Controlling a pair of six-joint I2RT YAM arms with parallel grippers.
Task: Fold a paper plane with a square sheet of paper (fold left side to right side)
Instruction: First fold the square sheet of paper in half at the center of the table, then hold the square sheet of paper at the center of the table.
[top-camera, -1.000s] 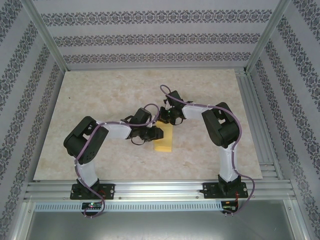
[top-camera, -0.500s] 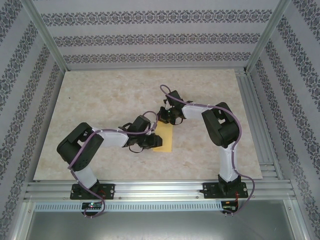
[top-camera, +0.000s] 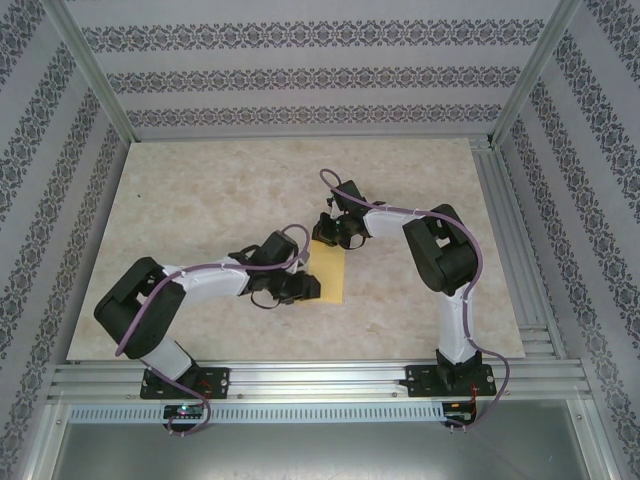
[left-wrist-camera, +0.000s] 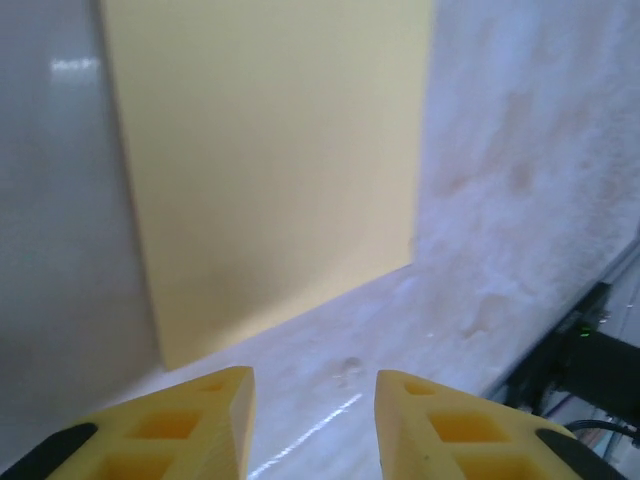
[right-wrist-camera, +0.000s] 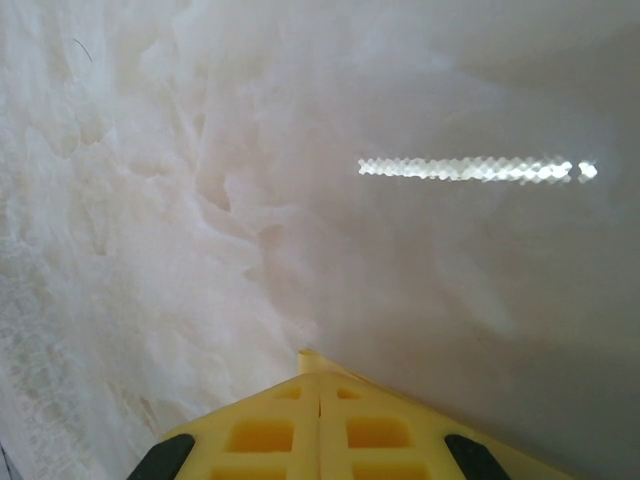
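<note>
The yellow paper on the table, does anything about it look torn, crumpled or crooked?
Nothing stands out. The paper lies flat on the table as a narrow rectangle with straight edges, and no tear or crumple shows. The left gripper stands open just short of the paper's edge, not touching it.

Beige marbled tabletop (top-camera: 200, 200) inside patterned walls (top-camera: 300, 70), aluminium rails (top-camera: 320, 375) along near edge.

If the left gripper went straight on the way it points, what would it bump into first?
Most likely the paper, lying flat just ahead of the left gripper. A strip of bare table sits between them, so if the gripper tilts down it could touch that first; depth is unclear.
</note>
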